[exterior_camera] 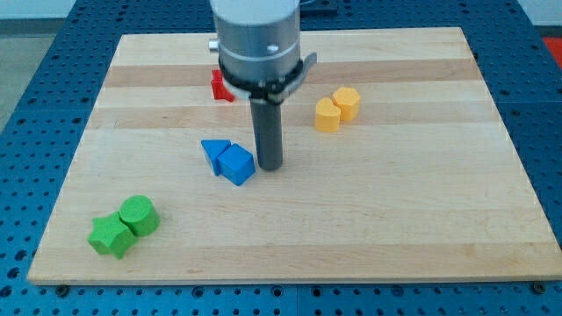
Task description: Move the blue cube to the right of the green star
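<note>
Wooden board (395, 219) bare toward view's right, my tip (270, 167) touching blue cube (237, 165), dark rod end effector fitted

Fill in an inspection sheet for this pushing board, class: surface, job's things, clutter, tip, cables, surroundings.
Surface: pale wooden board, flat, lying on a blue perforated table.
Job's things: blue cube near the board's middle, touching a second blue block at its left; green star at the view's bottom left, against a green cylinder.
Clutter: two yellow blocks together at the view's upper right; red block partly hidden behind the arm.
Tip: my tip sits just right of the blue cube, close to it or touching; contact cannot be told.
Cables: nothing seen.
Surroundings: only the blue table around the board.
</note>
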`<control>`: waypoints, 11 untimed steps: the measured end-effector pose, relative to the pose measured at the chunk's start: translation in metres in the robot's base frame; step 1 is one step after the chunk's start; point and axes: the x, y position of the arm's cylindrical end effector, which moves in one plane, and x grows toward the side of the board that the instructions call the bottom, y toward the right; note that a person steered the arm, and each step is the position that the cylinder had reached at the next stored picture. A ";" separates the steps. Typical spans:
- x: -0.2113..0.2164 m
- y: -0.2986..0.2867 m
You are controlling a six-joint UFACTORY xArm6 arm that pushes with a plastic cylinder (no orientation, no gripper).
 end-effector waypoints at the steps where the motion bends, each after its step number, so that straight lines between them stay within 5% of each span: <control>1: -0.005 -0.002; 7: 0.079 -0.095; 11: 0.150 -0.100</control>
